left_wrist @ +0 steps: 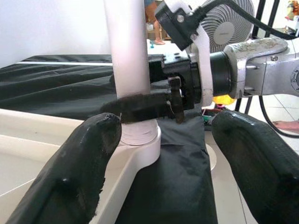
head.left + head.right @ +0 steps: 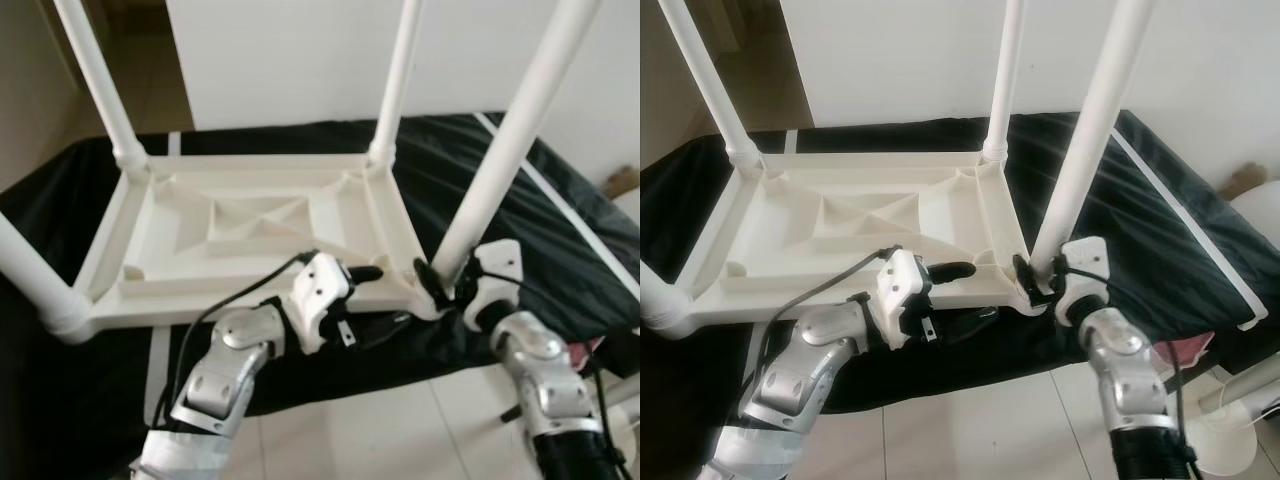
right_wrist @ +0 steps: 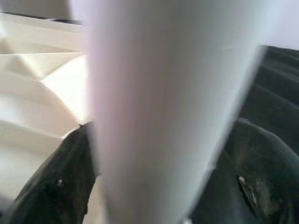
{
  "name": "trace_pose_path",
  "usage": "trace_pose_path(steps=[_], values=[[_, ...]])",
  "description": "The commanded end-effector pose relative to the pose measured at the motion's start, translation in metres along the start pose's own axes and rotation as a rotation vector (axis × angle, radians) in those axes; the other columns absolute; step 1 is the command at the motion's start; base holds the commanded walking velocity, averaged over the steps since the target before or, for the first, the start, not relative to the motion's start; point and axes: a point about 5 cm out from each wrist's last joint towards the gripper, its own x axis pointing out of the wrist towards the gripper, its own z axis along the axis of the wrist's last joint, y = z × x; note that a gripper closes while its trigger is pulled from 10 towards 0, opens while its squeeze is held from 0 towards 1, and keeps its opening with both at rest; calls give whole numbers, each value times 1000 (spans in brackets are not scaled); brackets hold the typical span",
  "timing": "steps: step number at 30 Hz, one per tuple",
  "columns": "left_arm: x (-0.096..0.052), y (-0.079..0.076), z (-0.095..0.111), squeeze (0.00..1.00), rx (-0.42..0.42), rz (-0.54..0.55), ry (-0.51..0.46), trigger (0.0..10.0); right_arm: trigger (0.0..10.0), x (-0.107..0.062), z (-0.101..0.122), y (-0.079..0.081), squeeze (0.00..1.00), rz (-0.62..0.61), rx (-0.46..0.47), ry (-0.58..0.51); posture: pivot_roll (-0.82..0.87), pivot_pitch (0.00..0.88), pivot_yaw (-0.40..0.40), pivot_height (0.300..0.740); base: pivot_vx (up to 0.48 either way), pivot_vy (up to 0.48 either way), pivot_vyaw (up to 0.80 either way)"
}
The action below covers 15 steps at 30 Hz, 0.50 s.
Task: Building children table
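The white plastic table (image 2: 250, 225) lies upside down on the black-covered bed (image 2: 560, 230), its near-right leg (image 2: 510, 150) clamped low between the right gripper (image 2: 1032, 278) fingers; light, stiff, probably slippery, best held near the socket, left gripper (image 1: 159, 154) fingers apart alongside.

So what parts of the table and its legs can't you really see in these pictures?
- Tops of all four legs: cut off by the upper or left edge in both eye views, e.g. the near right leg.
- That leg just above its socket joint: the right end effector is shut around it, hiding it.
- Same leg in the right wrist view: too close and blurred for surface detail.
- The tabletop lies upside down on the black sheet, so its top face is hidden.
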Motion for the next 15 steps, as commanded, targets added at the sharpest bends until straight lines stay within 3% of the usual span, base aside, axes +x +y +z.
trace_pose_path(steps=[1,7,8,10,11,15], values=[[1,2,2,0,9,41,-2,10000,10000,1,-3,1,0,52,-8,14,-15,11,-51,740,0,0,0],[1,2,3,0,13,40,-7,10000,10000,3,-7,-2,0,108,-44,43,-10,9,-53,740,0,0,0],[1,2,3,0,13,41,-8,10000,1216,2,-9,-1,0,125,-44,56,-7,8,-55,740,0,0,0],[1,2,3,0,14,41,-8,10000,1216,1,-11,-1,0,142,-44,63,-7,8,-55,740,0,0,0],[0,2,3,0,13,42,-8,10000,0,0,-13,-1,0,152,-43,71,-5,7,-56,740,0,0,0],[0,2,3,0,12,42,-8,10000,0,-3,-18,-1,0,173,-41,87,-7,3,-54,740,0,0,0]])
